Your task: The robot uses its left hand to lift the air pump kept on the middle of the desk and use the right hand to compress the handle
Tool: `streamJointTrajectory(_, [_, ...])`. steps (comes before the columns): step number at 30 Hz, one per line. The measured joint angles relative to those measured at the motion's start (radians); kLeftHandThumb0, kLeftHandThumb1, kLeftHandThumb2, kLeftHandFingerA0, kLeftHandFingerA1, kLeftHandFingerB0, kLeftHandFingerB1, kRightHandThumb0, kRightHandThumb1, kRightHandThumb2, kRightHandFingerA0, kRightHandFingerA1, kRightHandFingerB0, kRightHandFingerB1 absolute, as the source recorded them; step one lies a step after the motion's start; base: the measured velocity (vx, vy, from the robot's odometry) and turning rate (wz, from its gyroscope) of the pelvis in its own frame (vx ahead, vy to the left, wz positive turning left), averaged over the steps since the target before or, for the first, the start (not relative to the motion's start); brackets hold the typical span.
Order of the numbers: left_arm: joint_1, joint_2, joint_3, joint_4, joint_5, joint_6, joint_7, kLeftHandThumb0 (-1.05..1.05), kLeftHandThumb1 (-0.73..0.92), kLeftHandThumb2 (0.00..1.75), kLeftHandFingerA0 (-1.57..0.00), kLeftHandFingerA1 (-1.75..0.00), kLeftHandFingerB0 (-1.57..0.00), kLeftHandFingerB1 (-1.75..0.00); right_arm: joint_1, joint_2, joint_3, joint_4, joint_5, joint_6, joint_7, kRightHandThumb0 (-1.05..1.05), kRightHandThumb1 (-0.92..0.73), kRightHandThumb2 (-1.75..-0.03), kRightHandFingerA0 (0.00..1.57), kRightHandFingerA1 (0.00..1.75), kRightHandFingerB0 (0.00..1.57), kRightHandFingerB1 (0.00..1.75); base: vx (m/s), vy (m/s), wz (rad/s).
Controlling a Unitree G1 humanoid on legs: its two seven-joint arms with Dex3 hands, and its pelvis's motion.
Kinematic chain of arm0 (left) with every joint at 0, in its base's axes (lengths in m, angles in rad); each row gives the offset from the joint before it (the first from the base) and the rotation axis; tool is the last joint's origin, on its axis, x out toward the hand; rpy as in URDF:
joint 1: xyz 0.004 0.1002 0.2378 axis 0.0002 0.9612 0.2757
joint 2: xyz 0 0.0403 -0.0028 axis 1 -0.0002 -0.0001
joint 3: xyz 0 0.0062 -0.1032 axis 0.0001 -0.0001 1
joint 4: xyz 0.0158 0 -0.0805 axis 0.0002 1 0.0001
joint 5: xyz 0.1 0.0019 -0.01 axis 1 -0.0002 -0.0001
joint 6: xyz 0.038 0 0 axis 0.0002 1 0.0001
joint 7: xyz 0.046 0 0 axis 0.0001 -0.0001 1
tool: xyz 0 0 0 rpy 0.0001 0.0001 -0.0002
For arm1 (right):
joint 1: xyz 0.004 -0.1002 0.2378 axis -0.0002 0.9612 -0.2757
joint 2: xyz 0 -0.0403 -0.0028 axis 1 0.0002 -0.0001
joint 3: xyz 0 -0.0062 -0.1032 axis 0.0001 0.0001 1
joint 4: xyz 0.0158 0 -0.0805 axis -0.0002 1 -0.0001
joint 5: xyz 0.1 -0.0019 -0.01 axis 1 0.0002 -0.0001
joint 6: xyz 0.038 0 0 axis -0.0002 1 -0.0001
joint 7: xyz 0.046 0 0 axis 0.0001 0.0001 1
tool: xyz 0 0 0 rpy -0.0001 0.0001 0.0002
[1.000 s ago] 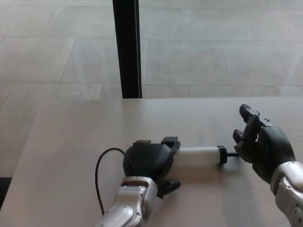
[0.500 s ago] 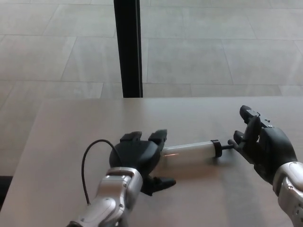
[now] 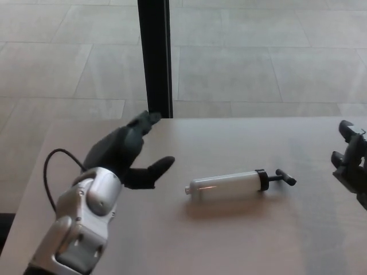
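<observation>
The air pump (image 3: 229,185), a clear white cylinder with a black collar and a black T-handle (image 3: 282,178) at its right end, lies flat on the desk (image 3: 189,240) near the middle. My left hand (image 3: 123,152) hovers to its left, raised off the desk, open with fingers spread and holding nothing. Only part of my right hand (image 3: 351,157) shows at the right edge, well right of the handle and apart from it, fingers spread open.
A black cable (image 3: 57,172) loops from my left forearm. Behind the desk's far edge a black vertical post (image 3: 153,57) rises from the tiled floor (image 3: 258,57).
My left hand has let go of the pump and swung up and to the left. My right hand has pulled back to the right, away from the handle. The pump now lies alone.
</observation>
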Motion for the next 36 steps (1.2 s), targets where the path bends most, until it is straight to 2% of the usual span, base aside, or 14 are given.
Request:
streamJointTrajectory(1, [0.008, 0.009, 0.036, -0.008, -0.018, 0.000, -0.007, -0.36, 0.55, 1.12, -0.04, -0.54, 0.00, -0.49, 0.005, -0.016, -0.018, 0.000, 0.004, 0.000, 0.003, -0.79, -0.71, -1.19, 0.14, 0.55, 0.00, 0.29, 0.00, 0.000, 0.00])
streamJointTrajectory(3, [0.021, 0.022, 0.085, -0.016, -0.041, 0.000, -0.016, -0.70, 0.87, 0.65, -0.17, -0.46, -0.20, -0.34, 0.012, -0.040, -0.043, 0.001, 0.008, 0.000, 0.007, -0.97, -0.92, -0.78, 0.22, 0.50, 0.06, 0.34, 0.00, 0.000, 0.00])
streamJointTrajectory(4, [0.040, 0.037, 0.136, -0.023, -0.064, 0.000, -0.024, -0.70, 0.90, 0.67, -0.15, -0.47, -0.18, -0.33, 0.019, -0.066, -0.070, 0.002, 0.012, 0.000, 0.011, -0.93, -0.76, -1.19, 0.24, 0.57, 0.06, 0.44, 0.00, 0.000, 0.00])
streamJointTrajectory(5, [0.048, 0.043, 0.156, -0.026, -0.072, 0.000, -0.028, -0.68, 0.85, 0.65, -0.22, -0.45, -0.26, -0.33, 0.023, -0.076, -0.081, 0.003, 0.013, 0.000, 0.012, -0.96, -0.92, -0.79, 0.24, 0.49, 0.13, 0.38, 0.00, 0.000, 0.00])
streamJointTrajectory(9, [0.112, 0.088, 0.291, -0.028, -0.127, 0.000, -0.048, -0.61, 0.88, 0.66, -0.25, -0.50, -0.26, -0.37, 0.058, -0.148, -0.158, 0.020, 0.021, -0.001, 0.020, -0.94, -0.92, -0.77, 0.28, 0.62, 0.10, 0.43, 0.00, 0.000, 0.00])
streamJointTrajectory(11, [0.144, 0.108, 0.352, -0.026, -0.151, 0.000, -0.055, -0.65, 0.87, 0.66, -0.28, -0.52, -0.25, -0.38, 0.079, -0.180, -0.194, 0.034, 0.027, -0.001, 0.024, -0.89, -0.81, -1.20, 0.24, 0.63, 0.07, 0.44, 0.00, 0.000, 0.00])
streamJointTrajectory(15, [0.213, 0.149, 0.474, -0.005, -0.197, -0.001, -0.069, -0.64, 0.84, 0.65, -0.30, -0.53, -0.29, -0.41, 0.132, -0.237, -0.268, 0.064, 0.035, -0.003, 0.029, -0.96, -0.92, -0.81, 0.27, 0.66, 0.10, 0.48, 0.00, 0.000, 0.00])
streamJointTrajectory(16, [0.234, 0.160, 0.505, 0.006, -0.207, -0.001, -0.071, -0.66, 0.68, 1.06, -0.32, -0.63, -0.18, -0.51, 0.148, -0.252, -0.286, 0.075, 0.037, -0.004, 0.029, -0.95, -0.92, -0.80, 0.27, 0.66, 0.11, 0.51, 0.00, 0.000, 0.00])
streamJointTrajectory(28, [0.449, 0.251, 0.861, 0.255, -0.337, -0.036, -0.081, -0.52, 0.73, 0.61, -0.46, -0.58, -0.41, -0.45, 0.313, -0.360, -0.488, 0.213, 0.053, -0.036, 0.027, -0.93, -0.92, -0.82, 0.29, 0.74, 0.11, 0.51, 0.00, 0.000, 0.00])
streamJointTrajectory(29, [0.468, 0.253, 0.897, 0.295, -0.351, -0.044, -0.080, -0.52, 0.72, 0.61, -0.48, -0.63, -0.48, -0.48, 0.328, -0.363, -0.508, 0.230, 0.054, -0.042, 0.026, -0.92, -0.79, -1.19, 0.33, 0.76, 0.09, 0.54, 0.00, 0.000, 0.00])
streamJointTrajectory(31, [0.505, 0.253, 0.959, 0.369, -0.375, -0.057, -0.079, -0.51, 0.56, 0.97, -0.51, -0.72, -0.41, -0.60, 0.351, -0.366, -0.543, 0.260, 0.054, -0.054, 0.023, -0.96, -0.92, -0.82, 0.29, 0.78, 0.07, 0.49, 0.00, 0.000, 0.00])
streamJointTrajectory(34, [0.555, 0.253, 1.047, 0.481, -0.410, -0.077, -0.076, -0.47, 0.72, 0.61, -0.44, -0.60, -0.45, -0.50, 0.382, -0.366, -0.593, 0.312, 0.059, -0.076, 0.018, -0.83, -0.77, -1.17, 0.28, 0.67, 0.03, 0.42, 0.00, 0.000, 0.00])
streamJointTrajectory(35, [0.562, 0.253, 1.057, 0.493, -0.414, -0.079, -0.075, -0.46, 0.71, 0.61, -0.44, -0.53, -0.44, -0.46, 0.386, -0.366, -0.599, 0.318, 0.059, -0.079, 0.017, -0.83, -0.92, -0.79, 0.35, 0.68, 0.08, 0.42, 0.00, 0.000, 0.00])
streamJointTrajectory(36, [0.582, 0.253, 1.085, 0.537, -0.427, -0.084, -0.071, -0.50, 0.74, 0.61, -0.48, -0.50, -0.42, -0.43, 0.397, -0.366, -0.617, 0.339, 0.062, -0.089, 0.014, -0.80, -0.78, -1.17, 0.33, 0.70, 0.03, 0.38, 0.00, 0.000, 0.00])
